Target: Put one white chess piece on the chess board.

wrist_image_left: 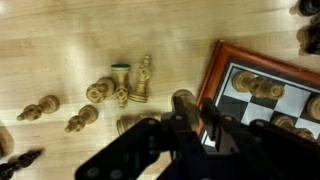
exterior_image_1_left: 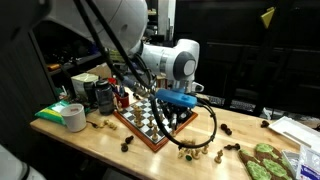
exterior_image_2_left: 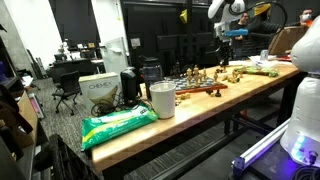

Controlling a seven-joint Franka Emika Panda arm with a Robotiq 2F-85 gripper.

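Plenty of bare wood on the worktop (exterior_image_1_left: 92, 140) along its near edge, from where I'm standing, so that's the open room for moving. The chess board (exterior_image_1_left: 135, 133) sits turned like a diamond, one corner of its reddish-brown frame pointing at that edge. It already has a bunch of pieces on it. Behind and to one side it gets crowded: a white cup (exterior_image_1_left: 73, 117), a green bag (exterior_image_1_left: 52, 110) and some dark containers (exterior_image_1_left: 103, 95) stand close to the board's left corner. The other side is looser, with a few dark pieces (exterior_image_1_left: 228, 130) scattered on the wood and some green stuff (exterior_image_1_left: 265, 160) out by the end of the worktop. The hand (exterior_image_1_left: 180, 112) hangs low over the corner of the board that's away from the cup, right about where frame meets bare wood. In the wrist view the frame runs just beside the hand, with the checkered squares spreading off to one side. On the other side a loose bunch of light pieces (wrist_image_left: 120, 85) lies on the wood, most of them tipped over and a couple touching each other. One light piece (wrist_image_left: 183, 99) is right at the fingertips, between that bunch and the frame. Honestly can't tell if the hand is open or closed on it, the fingers are just a dark blur.
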